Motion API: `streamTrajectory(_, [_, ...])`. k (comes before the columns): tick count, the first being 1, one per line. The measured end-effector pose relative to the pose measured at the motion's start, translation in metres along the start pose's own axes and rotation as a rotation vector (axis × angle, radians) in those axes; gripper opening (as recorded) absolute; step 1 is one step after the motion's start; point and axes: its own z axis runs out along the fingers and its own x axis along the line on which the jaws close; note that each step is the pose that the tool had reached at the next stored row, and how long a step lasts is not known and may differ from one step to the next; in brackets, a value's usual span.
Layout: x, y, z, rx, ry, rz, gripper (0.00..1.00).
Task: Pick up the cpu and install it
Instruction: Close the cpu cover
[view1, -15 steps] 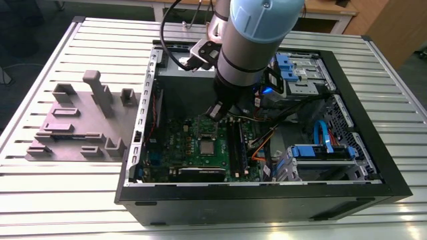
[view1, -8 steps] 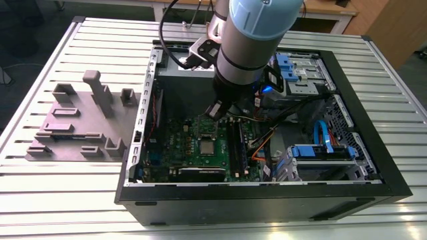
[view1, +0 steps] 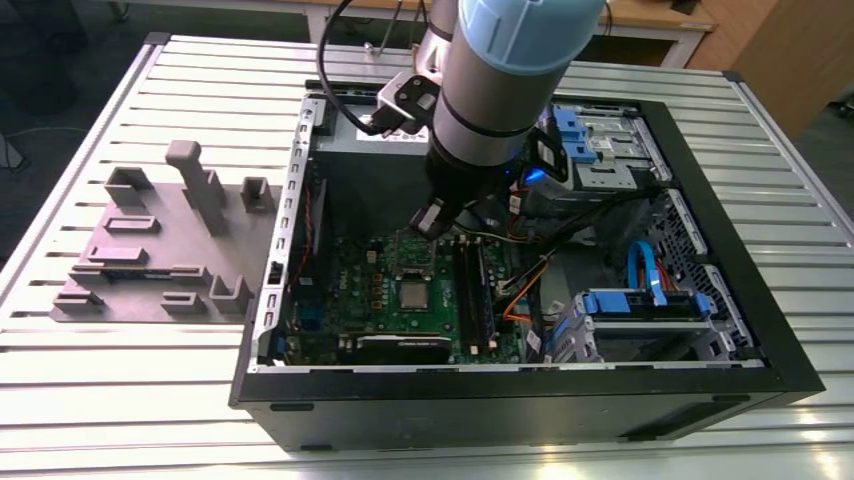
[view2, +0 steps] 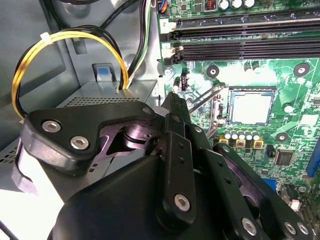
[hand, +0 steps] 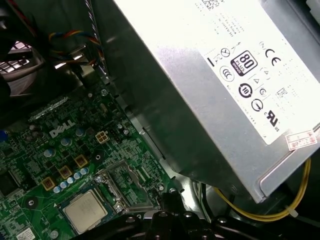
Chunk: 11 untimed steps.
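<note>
Gripper (view2: 175, 107) linkage sits right in front of the lens in the second wrist view: black links, fingers drawn together to a narrow tip, nothing between them that I can see. That tip hangs over the motherboard (view2: 250, 75) beside the socket, not on it.

cpu (view2: 251, 108) is already lying in the socket, silver top up, square to the frame. Also visible in the first wrist view (hand: 86, 211) and as a small grey square mid-board in the exterior view (view1: 416, 294). Retention frame (hand: 131, 184) appears swung open next to it, with the lever (view2: 202, 100) sticking up at an angle, so my read is the chip is seated but not clamped.

Arm (view1: 501, 90) reaches down into the open PC case (view1: 534, 395), which lies on its side on the slatted desk (view1: 134, 400), board facing up. That orientation gives straight vertical access to the socket.

Case contents:
- power supply (hand: 210, 75), silver box at the far wall, with yellow and black cables (view2: 70, 40) looping off it
- RAM slots (view2: 240, 35) alongside the socket, one with a module fitted
- drive cage with blue latches (view1: 647, 305) at the exterior view's right
- blue data cable (view1: 641, 265) over that cage

Grey fixture block (view1: 160, 250) sits on the desk beside the case, at the exterior view's left; a long dark stick sits in its slots.
</note>
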Motion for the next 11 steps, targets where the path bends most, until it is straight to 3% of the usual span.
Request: streamTrajectory(11, [0.0000, 0.0006, -0.0021, 0.0000, 0.0002, 0.000, 0.11])
